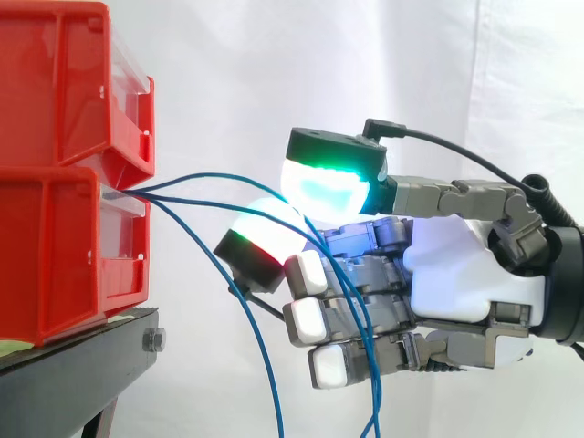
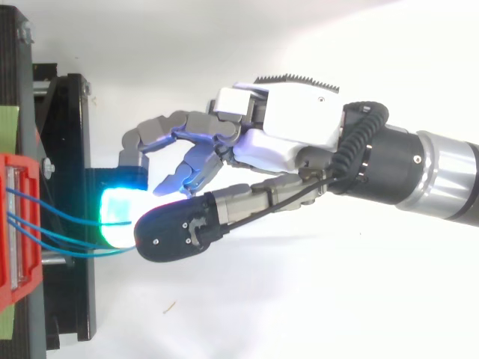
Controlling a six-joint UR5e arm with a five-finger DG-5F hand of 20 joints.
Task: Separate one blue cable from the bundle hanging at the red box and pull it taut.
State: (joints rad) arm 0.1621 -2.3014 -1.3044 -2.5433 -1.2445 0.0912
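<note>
Three thin blue cables (image 1: 210,202) are seen emerging from the seam above the lower red bin (image 1: 55,255), on which a second red bin (image 1: 55,82) is stacked. The cables are smooth, glossy and uniform in colour. Two of them are carried away from the lower bin toward the hand (image 1: 456,274), one in a shallow upward arc and one in a nearly straight line. The third is left to drop steeply well clear of the lower bin's front and the black stand (image 1: 73,374) under it.

The hand is held level with the lower bin and near its front, fingers pointing toward it. Two of its glowing pads, one green and cyan (image 1: 328,182) and one white with a red edge (image 1: 265,228), are closed narrowly together, and the two upper cables are pinched between them. The remaining fingers (image 1: 306,319) are curled in with white tips, and the cables' loose lengths are draped down across them.

In the top view the three cables are shown running side by side from the lower bin to the green pad (image 2: 120,213). A white curtain (image 1: 274,73) is hung behind the bins.
</note>
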